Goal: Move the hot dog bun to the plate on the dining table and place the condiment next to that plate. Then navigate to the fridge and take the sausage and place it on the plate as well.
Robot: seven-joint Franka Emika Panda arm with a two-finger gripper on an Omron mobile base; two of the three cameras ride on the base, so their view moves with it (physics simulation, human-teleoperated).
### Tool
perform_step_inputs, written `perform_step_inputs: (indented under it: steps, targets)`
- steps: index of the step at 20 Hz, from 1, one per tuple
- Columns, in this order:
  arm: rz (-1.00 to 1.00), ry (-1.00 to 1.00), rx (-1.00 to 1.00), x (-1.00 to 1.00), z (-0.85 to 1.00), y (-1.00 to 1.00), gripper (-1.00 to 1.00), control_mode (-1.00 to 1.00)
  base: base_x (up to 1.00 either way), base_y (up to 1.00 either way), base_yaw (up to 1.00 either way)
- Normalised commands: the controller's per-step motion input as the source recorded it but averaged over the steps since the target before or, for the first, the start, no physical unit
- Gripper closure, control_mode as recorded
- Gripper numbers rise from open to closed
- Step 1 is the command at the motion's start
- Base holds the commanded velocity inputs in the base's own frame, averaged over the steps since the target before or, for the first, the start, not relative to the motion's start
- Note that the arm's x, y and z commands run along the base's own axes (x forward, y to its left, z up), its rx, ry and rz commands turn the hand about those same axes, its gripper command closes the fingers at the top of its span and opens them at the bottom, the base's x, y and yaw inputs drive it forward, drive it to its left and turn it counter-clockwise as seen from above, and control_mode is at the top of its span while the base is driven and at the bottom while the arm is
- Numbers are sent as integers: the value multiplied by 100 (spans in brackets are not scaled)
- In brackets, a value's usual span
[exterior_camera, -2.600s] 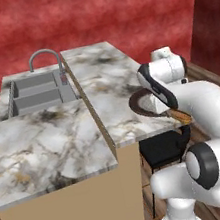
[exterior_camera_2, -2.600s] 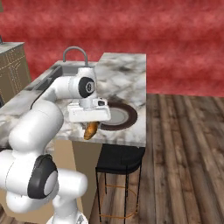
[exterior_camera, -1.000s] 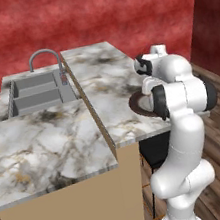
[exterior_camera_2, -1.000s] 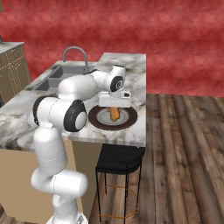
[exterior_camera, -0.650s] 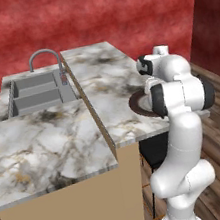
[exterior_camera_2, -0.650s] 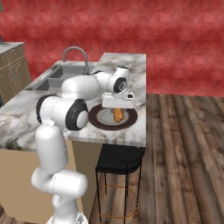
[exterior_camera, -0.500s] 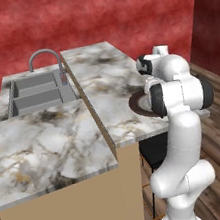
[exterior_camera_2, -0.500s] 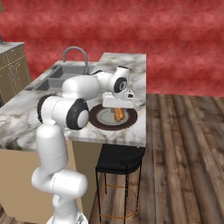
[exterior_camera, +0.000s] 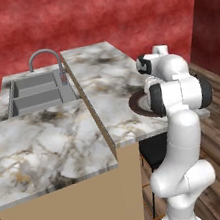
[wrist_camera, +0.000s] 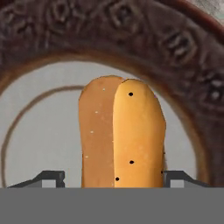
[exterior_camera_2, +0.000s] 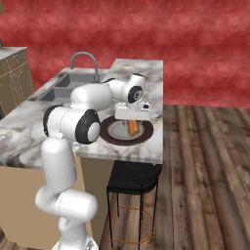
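My hot dog bun (wrist_camera: 122,135) is orange-tan, darker brown at nine o'clock, dotted with black specks. The plate (wrist_camera: 183,48) has a dark brown patterned rim and grey centre. The dining table (exterior_camera: 101,78) is white-grey marble with brown veins.

Arm folded forward, end effector (exterior_camera_2: 132,122) lowered, jaws parted

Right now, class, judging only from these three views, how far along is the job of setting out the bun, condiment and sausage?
Partly done, it seems: the hot dog bun lies over the plate's pale centre on the dining table. In hand: the gripper straddles the bun, its fingertips apart on either side, so release looks underway. Left: setting the condiment beside the plate, then fetching the sausage from the fridge.
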Motion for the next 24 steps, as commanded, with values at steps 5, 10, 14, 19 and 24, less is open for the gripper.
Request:
perform_step_inputs:
  steps: [5, 10, 14, 19, 24]
  targets:
    - [0, 0, 0, -1, 11, 0, -100, -100, 0, 0, 0]
    - [0, -15, 0, -32, 78, 5, -100, -100, 0, 0, 0]
    - [0, -23, 0, -56, 100, 19, -100, -100, 0, 0, 0]
    - [1, -17, -2, -82, 97, 54, -100, -100, 0, 0, 0]
    - [0, -5, -7, -100, 50, 85, -100, -100, 0, 0, 0]
